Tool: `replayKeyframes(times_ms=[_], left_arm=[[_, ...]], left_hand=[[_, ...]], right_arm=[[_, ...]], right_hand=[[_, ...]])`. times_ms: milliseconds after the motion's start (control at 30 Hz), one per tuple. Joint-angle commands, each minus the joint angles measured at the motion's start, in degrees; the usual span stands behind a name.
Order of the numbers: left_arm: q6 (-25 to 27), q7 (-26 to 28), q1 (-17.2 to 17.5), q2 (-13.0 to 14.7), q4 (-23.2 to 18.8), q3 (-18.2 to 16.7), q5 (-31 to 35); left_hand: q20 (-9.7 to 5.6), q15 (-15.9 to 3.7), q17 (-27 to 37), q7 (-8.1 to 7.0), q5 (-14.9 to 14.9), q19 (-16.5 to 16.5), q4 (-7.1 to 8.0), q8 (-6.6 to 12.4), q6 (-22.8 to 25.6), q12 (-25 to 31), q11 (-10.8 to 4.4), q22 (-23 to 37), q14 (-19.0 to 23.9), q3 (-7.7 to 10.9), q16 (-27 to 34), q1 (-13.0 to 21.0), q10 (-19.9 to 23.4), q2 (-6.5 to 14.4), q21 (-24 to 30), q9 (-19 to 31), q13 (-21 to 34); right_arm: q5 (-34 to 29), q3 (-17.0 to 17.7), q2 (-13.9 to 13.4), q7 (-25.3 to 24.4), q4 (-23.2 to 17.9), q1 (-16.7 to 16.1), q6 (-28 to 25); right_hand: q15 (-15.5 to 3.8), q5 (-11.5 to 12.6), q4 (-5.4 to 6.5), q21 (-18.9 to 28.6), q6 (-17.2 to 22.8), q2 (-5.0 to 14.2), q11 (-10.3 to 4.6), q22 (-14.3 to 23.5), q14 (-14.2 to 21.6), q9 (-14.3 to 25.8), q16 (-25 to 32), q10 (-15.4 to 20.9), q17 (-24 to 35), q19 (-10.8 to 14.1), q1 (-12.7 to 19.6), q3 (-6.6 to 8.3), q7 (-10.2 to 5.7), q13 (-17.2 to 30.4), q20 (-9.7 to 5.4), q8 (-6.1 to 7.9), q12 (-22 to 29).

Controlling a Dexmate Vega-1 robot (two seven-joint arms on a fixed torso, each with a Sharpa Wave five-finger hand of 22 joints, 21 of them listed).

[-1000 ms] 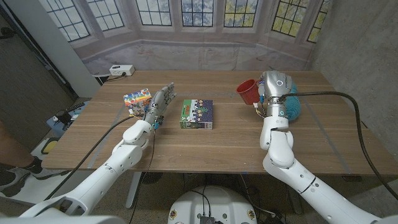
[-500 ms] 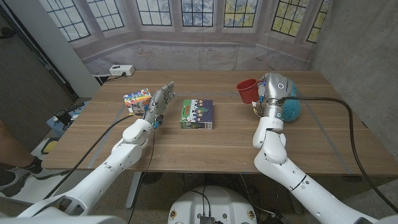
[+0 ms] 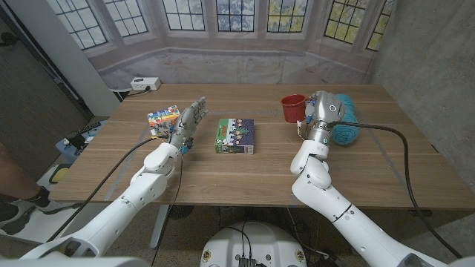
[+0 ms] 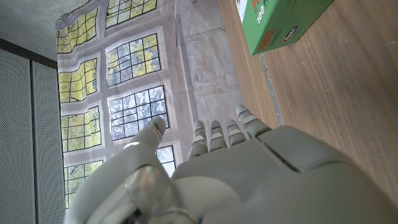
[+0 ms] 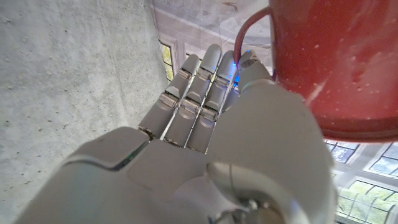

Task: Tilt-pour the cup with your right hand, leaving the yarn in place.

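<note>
A red cup (image 3: 293,108) is held upright above the wooden table (image 3: 267,167) at the back right; in the right wrist view the red cup (image 5: 336,62) shows large, with its handle toward the fingers. My right hand (image 3: 323,113) is just beside it, between the cup and the teal yarn (image 3: 347,126). The right hand's fingers (image 5: 208,87) are closed on the cup's handle. My left hand (image 3: 188,124) stands open at the left of the table, fingers spread, holding nothing.
A green box (image 3: 235,136) lies in the middle of the table, also in the left wrist view as the green box (image 4: 283,22). A colourful block (image 3: 165,119) sits just left of the left hand. A white power strip (image 3: 145,84) lies at the far left corner.
The cup has gone from tilted to upright and is still held above the table. The right forearm has swung in toward the middle. The left arm has not moved.
</note>
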Motion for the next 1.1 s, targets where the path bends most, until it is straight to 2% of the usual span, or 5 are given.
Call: replayKeyframes(times_ms=[33,433,733,1100], left_arm=[[0.1,0.4,0.87,0.73,-1.23,-0.28,0.16],[0.7,1.47,1.99,1.77,-3.35,-0.63,0.63],[1.02,2.51,3.36,2.56,-5.09,-1.07,0.85],[1.11,3.49,4.48,3.11,-6.49,-1.47,1.18]], left_hand=[[0.05,0.5,0.22,0.06,0.29,0.13,-0.12,-0.01,0.48,0.2,-0.12,0.11,0.2,-0.22,0.3,0.55,0.3,-0.04,-0.05,0.27,0.2],[0.14,0.58,0.23,0.06,0.3,0.11,-0.11,-0.01,0.51,0.17,-0.01,0.11,0.2,-0.25,0.29,0.6,0.25,0.0,-0.06,0.27,0.21],[0.11,0.6,0.24,0.02,0.3,0.12,-0.07,-0.02,0.54,0.18,-0.07,0.11,0.22,-0.29,0.31,0.63,0.3,0.02,-0.05,0.27,0.21],[0.13,0.67,0.25,-0.01,0.3,0.14,-0.01,-0.07,0.41,0.13,0.1,0.11,0.2,-0.29,0.31,0.67,0.17,0.1,-0.05,0.28,0.21]], right_arm=[[8.22,0.58,3.64,-9.0,3.02,1.11,1.16],[14.2,0.68,5.0,-14.59,7.14,1.84,3.88],[16.96,0.5,5.65,-19.19,12.11,3.26,6.31],[11.41,4.44,10.54,-19.67,18.69,2.65,11.56]], right_hand=[[-3.75,-0.04,0.07,0.2,0.5,0.28,-0.63,0.18,0.37,0.11,0.1,0.94,0.24,0.46,0.36,-0.29,0.22,0.31,-2.93,0.01,0.28],[-3.74,-0.09,0.14,0.2,0.52,0.38,-0.44,0.19,0.42,0.15,0.1,0.82,0.45,0.53,0.36,-0.35,0.17,0.43,-2.86,-0.09,0.18],[-3.89,-0.11,0.09,0.26,0.46,0.42,-0.51,0.2,0.58,0.18,0.19,0.8,0.63,0.69,0.51,-0.37,0.19,0.53,-2.74,-0.18,0.15],[-3.9,-0.16,0.06,0.35,0.36,0.5,-0.58,0.21,0.61,0.23,0.15,0.64,0.82,0.98,0.65,-0.37,0.13,0.87,-2.61,-0.3,0.17]])
